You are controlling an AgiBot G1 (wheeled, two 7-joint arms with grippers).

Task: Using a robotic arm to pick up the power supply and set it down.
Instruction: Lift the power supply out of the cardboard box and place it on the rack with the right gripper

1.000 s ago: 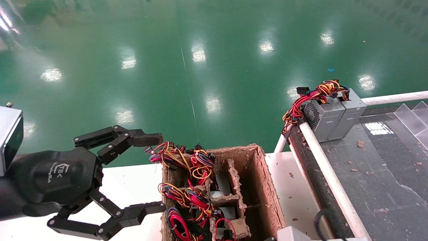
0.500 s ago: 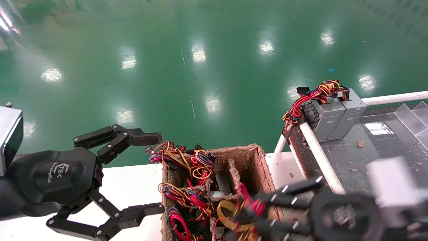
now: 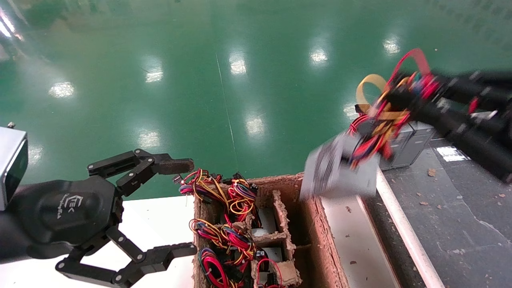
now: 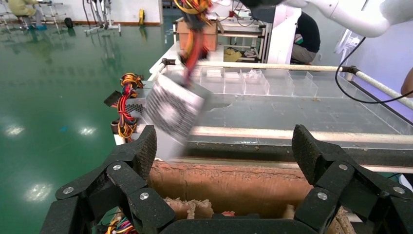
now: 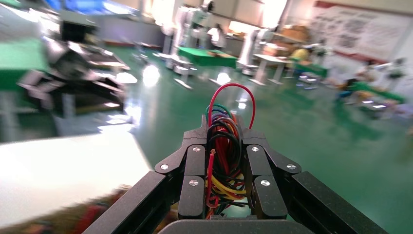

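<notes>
Above the gap between the white desk (image 3: 160, 216) and the dark grey conveyor bench (image 3: 452, 208) to its right, the small grey sheet-metal power supply with a perforated vent face (image 3: 340, 172) hangs in mid-air, tilted, suspended by its knotted bundle of red, yellow and black wires (image 3: 394, 108). The right black linked-bar hand (image 5: 225, 156) is clamped on that bundle alone; the wrist view shows wires pinched between the fingers (image 5: 195, 170), no metal contact. Box looks rigid and fairly heavy for its size; the wires are soft and springy, so the load likely swings and may twist or slip through the grip. A hold across the box's flat sides would be steadier, judging by shape. It hangs just over the far right corner of the brown pulp-cardboard compartment tray (image 3: 316, 224), which holds more wire bundles, and near two like grey boxes (image 3: 408, 144) standing at the bench's far left corner. The left black rounded-palm hand with white logo (image 3: 182, 208) is parked over the desk's left part beside the tray, fingers spread wide, holding nothing.
</notes>
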